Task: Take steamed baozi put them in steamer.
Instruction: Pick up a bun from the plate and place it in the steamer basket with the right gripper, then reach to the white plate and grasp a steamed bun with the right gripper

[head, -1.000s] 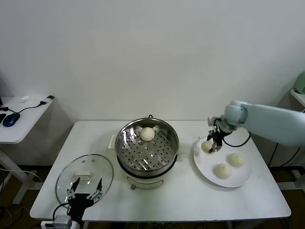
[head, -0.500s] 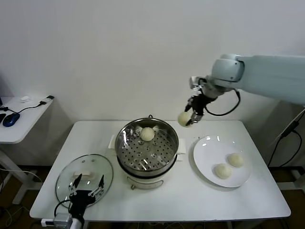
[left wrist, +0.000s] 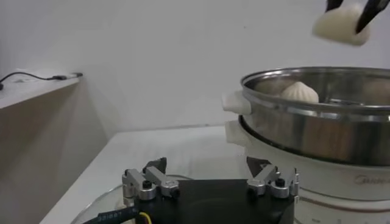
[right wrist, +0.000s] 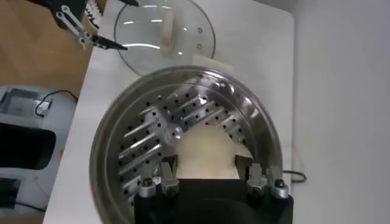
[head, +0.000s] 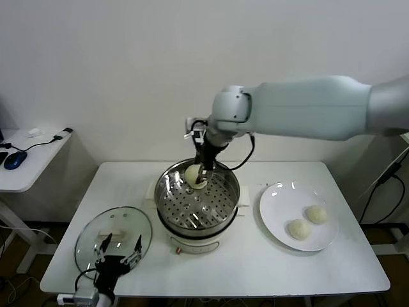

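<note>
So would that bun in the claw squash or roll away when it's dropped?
Probably soft: the right gripper pinches the bun without visibly crushing it. Being round, it may roll slightly on the steamer tray, though the wall should contain it.

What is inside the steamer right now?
One baozi rests on the steamer's perforated tray. The right gripper holds a second baozi above it, hiding the tray beneath from the head view.

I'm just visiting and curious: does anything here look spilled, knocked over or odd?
Nothing stands out. The steamer sits upright with one baozi inside, the right gripper holds another above it, two wait on the plate, and the glass lid lies flat beside the steamer.
</note>
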